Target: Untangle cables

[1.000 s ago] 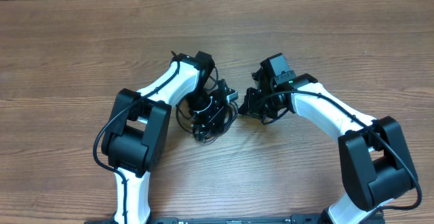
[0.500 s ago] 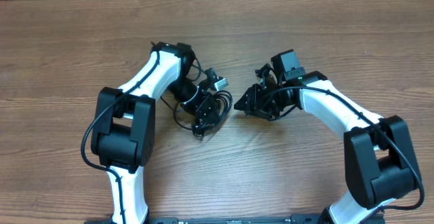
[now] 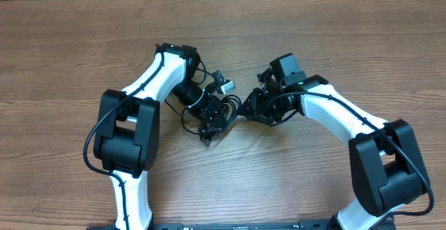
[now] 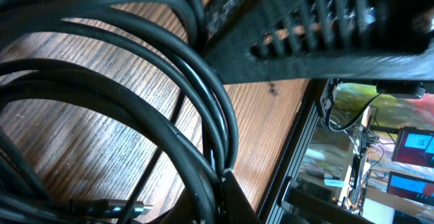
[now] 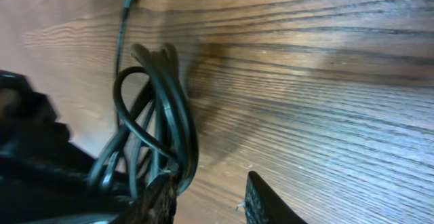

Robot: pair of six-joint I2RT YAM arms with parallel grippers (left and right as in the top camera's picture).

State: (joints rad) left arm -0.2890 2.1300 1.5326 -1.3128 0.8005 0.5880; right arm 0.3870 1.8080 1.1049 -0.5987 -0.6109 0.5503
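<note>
Overhead: cables (image 3: 209,124) bunched mid-counter, left gripper (image 3: 220,111) pressed together on the bundle. Since a second ago my left arm has lifted a little. Right gripper (image 3: 245,109) has spread, just at the bundle's 3 o'clock, pinching nothing. Tangle looks unresolved. Counter (image 3: 313,35) is bare wood-grain. Monitors (image 4: 410,159) glow beyond its edge.

Free passage: the far strip of the table (image 3: 313,21) is bare wood across its full width, and we note a further bare strip at near centre, between the two arm bases.

Obstacles: the cables (image 3: 203,124) form a coiled bundle at mid-table. The left gripper (image 3: 224,113) is clamped in that bundle, and the right gripper (image 3: 247,109) stands just beside it, so we find no gap between them. The left arm (image 3: 150,83) bars approach from the left, the right arm (image 3: 334,115) from the right.
</note>
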